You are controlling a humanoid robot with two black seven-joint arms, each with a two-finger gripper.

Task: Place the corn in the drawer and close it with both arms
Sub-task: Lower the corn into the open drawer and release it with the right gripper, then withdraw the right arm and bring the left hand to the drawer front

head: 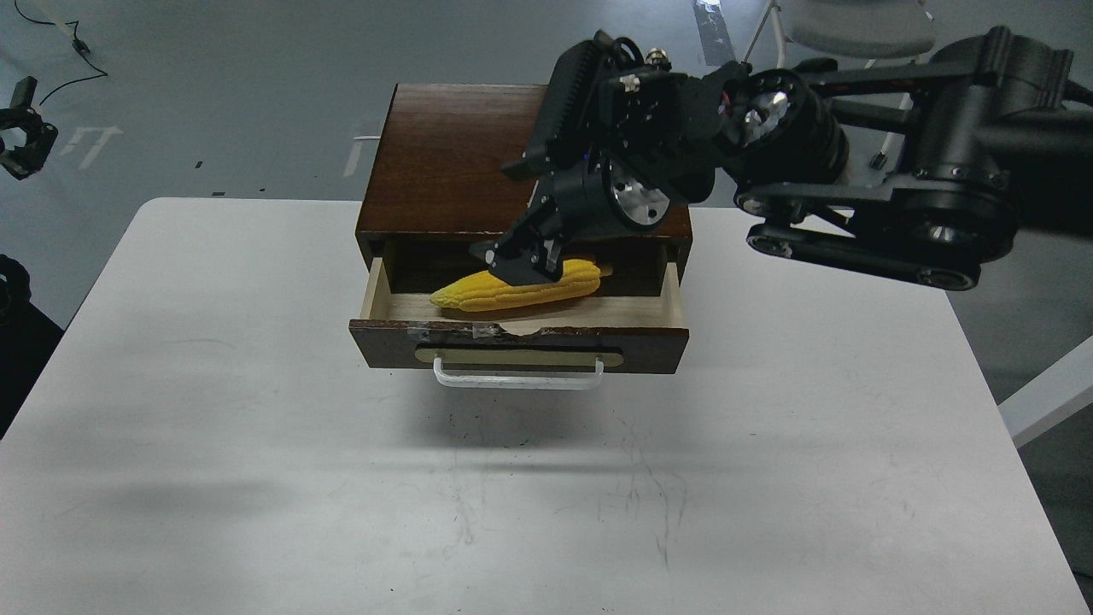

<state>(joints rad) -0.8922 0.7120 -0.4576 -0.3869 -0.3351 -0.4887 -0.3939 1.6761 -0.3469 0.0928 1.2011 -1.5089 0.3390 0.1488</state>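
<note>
Reaching: right arm (pixel 854 162) comes in from the right edge, bends down over the cabinet (pixel 452 162), wrist pointing into the open drawer (pixel 521 337).
Right gripper (pixel 523 260): above the drawer opening, fingers open over the corn (pixel 512 290) near its middle, not grasping it.
Corn: inside the drawer, lying lengthwise along the drawer's width, pointed tip to the left, thicker end to the right, partly under the gripper. Whether it rests on the drawer floor or hangs just above it, cannot tell.
Drawer: pulled out toward the camera, pale wood inside showing. Dark front panel has a chipped, taped top edge.
Handle (pixel 517 376): white bar on a tan plate, centred on the drawer front, nothing touching it.
Cabinet: dark brown box, sits at the far middle of the table (pixel 256 470).
Table: white top, scuffed with thin dark scratches near the centre.
Left arm: only a dark part at the upper left edge shows, part of its gripper.
Floor (pixel 213 85): grey, with a black cable (pixel 60 60) at upper left; chair legs (pixel 768 34) at upper right.
</note>
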